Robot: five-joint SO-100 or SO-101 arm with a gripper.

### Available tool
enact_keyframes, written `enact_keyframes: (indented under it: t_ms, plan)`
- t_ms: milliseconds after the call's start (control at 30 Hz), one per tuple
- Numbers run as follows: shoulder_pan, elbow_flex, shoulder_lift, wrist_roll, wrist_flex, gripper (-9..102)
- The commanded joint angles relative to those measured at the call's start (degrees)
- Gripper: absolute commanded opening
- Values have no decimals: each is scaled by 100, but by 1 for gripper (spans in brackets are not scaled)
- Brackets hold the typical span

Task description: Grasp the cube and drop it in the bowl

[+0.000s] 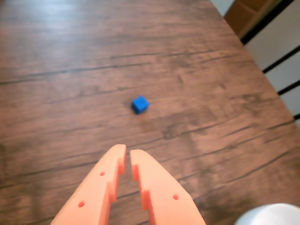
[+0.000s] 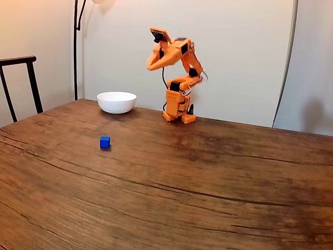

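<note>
Right now I am holding my gripper point(image 1: 127, 152) high above the wooden table point(image 1: 70, 70), its two orange fingers point(image 1: 101, 183) nearly together with just a narrow slit between the tips, and nothing is sitting between them. The cube point(image 1: 139, 104) is lying alone on the planks ahead of my fingertips in the wrist view, well apart from them, with bare wood all round it. The table's edge is running along the upper right of that view. The bowl point(image 1: 272, 215) is peeking in as a white curve at the lower right corner. From the fixed view, my gripper point(image 2: 150, 66) is hanging folded near my base, the bowl point(image 2: 116, 102) is standing left of it, and the cube point(image 2: 105, 142) is resting nearer the camera, away from the table's edges.
</note>
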Motion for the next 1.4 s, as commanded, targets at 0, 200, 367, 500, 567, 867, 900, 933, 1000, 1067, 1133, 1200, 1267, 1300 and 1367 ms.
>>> enact_keyframes:
  t_ms: [0,200,367,500,567,867,900,933,1000,1067,1133,1200,1267,1300,1367]
  plan:
    - [193,-1151,-1266,325,-44,0]
    - [422,-2619,-3155,782,-35,0]
    - [475,-3516,-4324,1134,-35,-1]
    - [571,-4069,-5036,1380,-9,-1]
    - [598,-4403,-5326,1521,211,-1]
    - [747,-6170,-6557,2575,1670,0]
    - [747,-6337,-6688,2689,1758,0]
    - [747,-6486,-6820,2795,1837,0]
    - [747,-6724,-7093,2953,1969,0]
    - [738,-6891,-7356,3085,2039,0]
    - [694,-7014,-7603,3190,2039,0]
    - [677,-7137,-7822,3287,2039,0]
    - [668,-7251,-8016,3366,2039,0]
    - [659,-7295,-8112,3410,2030,0]
    - [606,-7400,-8297,3560,2013,0]
